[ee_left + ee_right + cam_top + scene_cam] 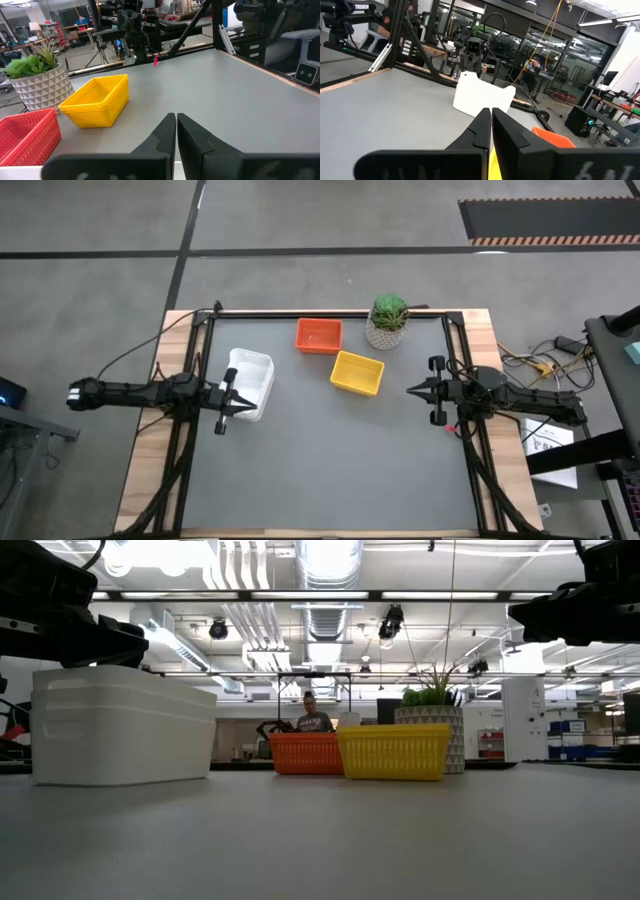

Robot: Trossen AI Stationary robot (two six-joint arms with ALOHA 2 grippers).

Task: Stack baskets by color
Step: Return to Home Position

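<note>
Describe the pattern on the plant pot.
The pot is white with a faceted triangle pattern, seen best in the left wrist view.

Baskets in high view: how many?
3: white rounded plastic basket on the left, orange plastic basket at the back, yellow plastic basket mid-table. More may be nested inside, hidden.

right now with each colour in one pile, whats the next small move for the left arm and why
Probably draw the left gripper back toward its own table edge. It hangs shut and empty over the white baskets, while the orange baskets and yellow baskets each stand in one place, so nothing seems left to stack.
</note>
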